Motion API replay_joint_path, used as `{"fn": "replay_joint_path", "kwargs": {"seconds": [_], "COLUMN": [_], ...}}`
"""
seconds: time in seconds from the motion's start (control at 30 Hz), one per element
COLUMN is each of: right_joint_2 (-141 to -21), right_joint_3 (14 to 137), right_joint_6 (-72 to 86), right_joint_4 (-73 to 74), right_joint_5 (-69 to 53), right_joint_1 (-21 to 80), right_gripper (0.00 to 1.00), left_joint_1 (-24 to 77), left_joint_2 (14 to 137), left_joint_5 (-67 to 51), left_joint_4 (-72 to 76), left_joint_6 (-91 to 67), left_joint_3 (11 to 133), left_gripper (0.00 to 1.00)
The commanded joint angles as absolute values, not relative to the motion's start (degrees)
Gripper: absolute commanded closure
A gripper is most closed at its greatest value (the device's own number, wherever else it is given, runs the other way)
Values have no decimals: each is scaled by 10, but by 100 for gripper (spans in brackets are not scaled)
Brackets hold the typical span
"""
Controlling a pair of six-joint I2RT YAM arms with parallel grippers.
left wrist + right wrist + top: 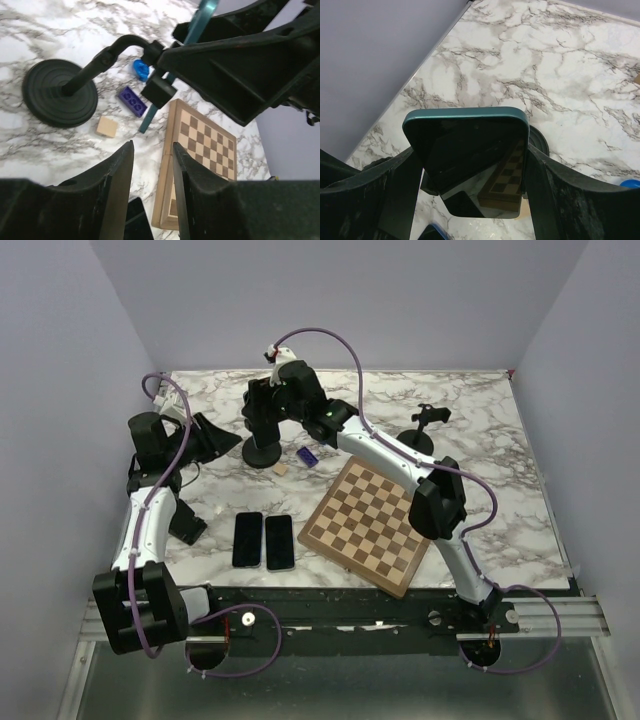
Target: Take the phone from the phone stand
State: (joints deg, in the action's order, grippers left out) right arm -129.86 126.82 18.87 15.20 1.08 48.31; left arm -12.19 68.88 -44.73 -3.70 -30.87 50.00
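Your right claw (472, 186) pinches the teal phone (465, 142) by its sides, left claw (152, 167) spread and empty; lifting it clear of the phone stand (60, 92), near the far edge of the counter (480, 410), seemingly remains.

We counted three phones (470, 145) (247, 539) (279, 541), two stands (262, 452) (418, 440), one chessboard (368, 525), one purple brick (309, 455), one blue piece (141, 69) and one wooden cube (281, 468).

Soft, even light leaves faint shadows on the counter (480, 440); near fingers (115, 200) blur in wrist views, and the phone (465, 145) reflects.
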Motion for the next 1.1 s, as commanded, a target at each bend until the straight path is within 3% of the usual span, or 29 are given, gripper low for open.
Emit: {"fn": "replay_joint_path", "kwargs": {"seconds": [0.0,0.37,0.77,1.07], "right_joint_2": [-1303,-1295,-1301,-1303], "right_joint_3": [1277,1270,1272,1272], "right_joint_6": [217,230,237,246], "right_joint_4": [174,167,159,155], "right_joint_5": [-19,-49,-78,-97], "right_joint_1": [488,478,472,472], "right_gripper": [99,99,99,99], "left_joint_1": [-115,-85,-81,-80], "left_joint_2": [693,721,801,813], "left_joint_5": [-523,-457,-510,-540], "left_joint_4": [84,127,183,266], "left_joint_6": [-344,-278,-274,-320], "left_joint_3": [479,466,499,488], "left_gripper": [53,55,51,59]}}
